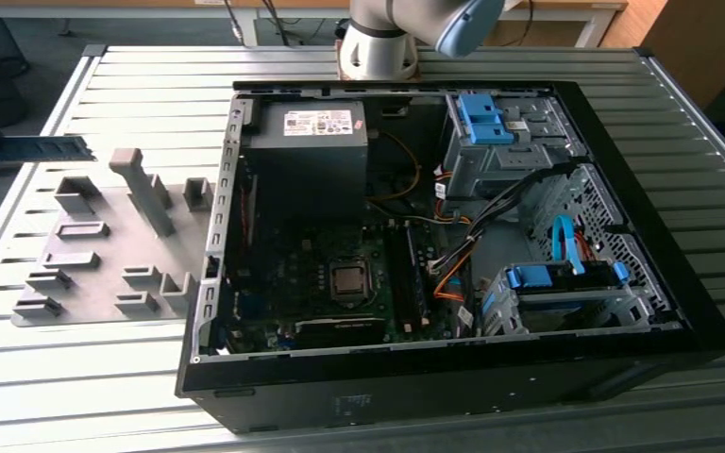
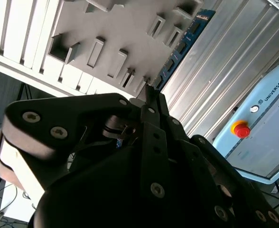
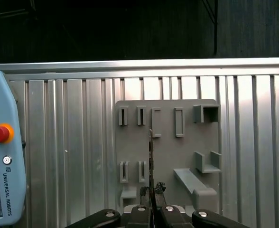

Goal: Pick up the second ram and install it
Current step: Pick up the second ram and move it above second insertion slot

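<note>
We see the gripper (image 3: 152,192) clamped on the second ram (image 1: 42,146), whose long axis runs straight out from the fingertips. In the exterior view the stick hangs level at the far left of the frame, above the grey fixture plate (image 1: 110,250) on the bench (image 1: 86,377). The open computer case (image 1: 463,387) lies well apart, toward the exterior view's right.

Open computer case (image 1: 463,387) as landmark, free drop onto its black slots (image 1: 403,274), orange cables (image 1: 446,267) crowding alongside, grey fixture blocks (image 1: 148,193) between its wall and my gripper (image 3: 152,191).
</note>
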Robot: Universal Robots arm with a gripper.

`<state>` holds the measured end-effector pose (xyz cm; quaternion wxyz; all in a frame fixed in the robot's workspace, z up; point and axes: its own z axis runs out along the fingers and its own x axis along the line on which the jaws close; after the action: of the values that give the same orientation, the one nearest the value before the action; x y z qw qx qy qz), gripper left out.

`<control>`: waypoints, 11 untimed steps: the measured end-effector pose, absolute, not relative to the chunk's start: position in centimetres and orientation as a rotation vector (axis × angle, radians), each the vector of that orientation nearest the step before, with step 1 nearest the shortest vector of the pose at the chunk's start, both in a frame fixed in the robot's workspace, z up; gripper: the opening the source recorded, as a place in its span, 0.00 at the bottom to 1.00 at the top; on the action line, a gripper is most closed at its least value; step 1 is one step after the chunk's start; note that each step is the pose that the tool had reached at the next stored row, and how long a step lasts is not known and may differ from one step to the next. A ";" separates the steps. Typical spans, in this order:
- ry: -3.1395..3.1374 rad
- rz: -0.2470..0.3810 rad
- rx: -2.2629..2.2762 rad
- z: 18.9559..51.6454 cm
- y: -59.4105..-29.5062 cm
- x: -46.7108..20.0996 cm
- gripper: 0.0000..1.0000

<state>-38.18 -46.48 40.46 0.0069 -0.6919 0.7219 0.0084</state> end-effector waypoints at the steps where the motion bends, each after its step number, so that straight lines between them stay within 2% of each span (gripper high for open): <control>1: 2.258 0.026 -2.164 40.5 -46.5 -38.0 0.14; 11: 2.258 0.026 -2.164 40.5 -46.5 -37.1 0.14</control>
<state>-37.05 -46.48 40.45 0.0069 -0.6919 0.7219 0.0084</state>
